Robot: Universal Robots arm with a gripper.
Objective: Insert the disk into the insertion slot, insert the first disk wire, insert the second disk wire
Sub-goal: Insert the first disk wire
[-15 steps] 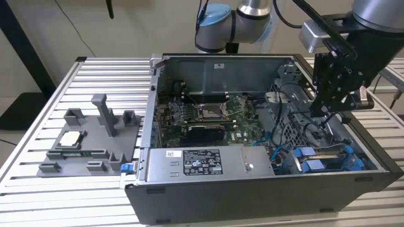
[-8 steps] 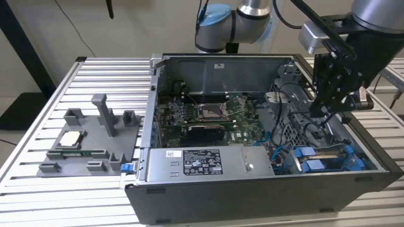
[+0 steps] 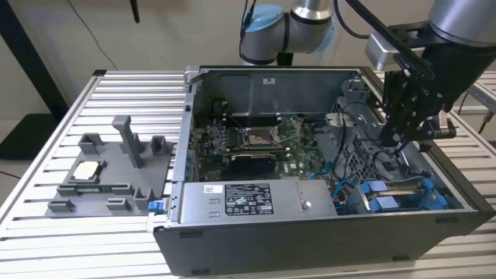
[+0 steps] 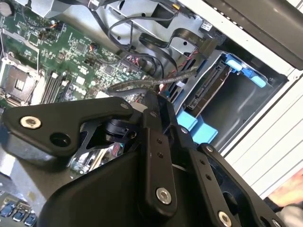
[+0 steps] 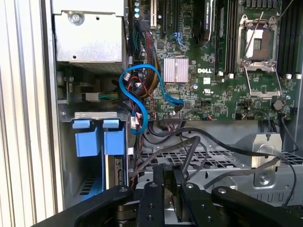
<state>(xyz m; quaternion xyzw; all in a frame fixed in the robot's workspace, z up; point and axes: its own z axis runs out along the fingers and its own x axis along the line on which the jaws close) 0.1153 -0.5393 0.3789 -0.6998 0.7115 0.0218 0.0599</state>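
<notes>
Over the drive cage point(image 5: 203, 163), tool point(image 3: 395, 139) narrow
Disk point(image 4: 208, 90) sits in the insertion slot point(image 4: 251, 99); best keep the wire point(image 4: 142, 85) square to its connector.

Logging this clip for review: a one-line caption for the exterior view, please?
Arm's tool hangs over the open computer case, near the blue-railed drive bay.

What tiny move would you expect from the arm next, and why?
Probably a small drop toward the loose black wires: the disk already sits in the insertion slot, and the gripper hangs right over those wires, close beside the disk. Whether it grips one, I cannot tell.
</notes>
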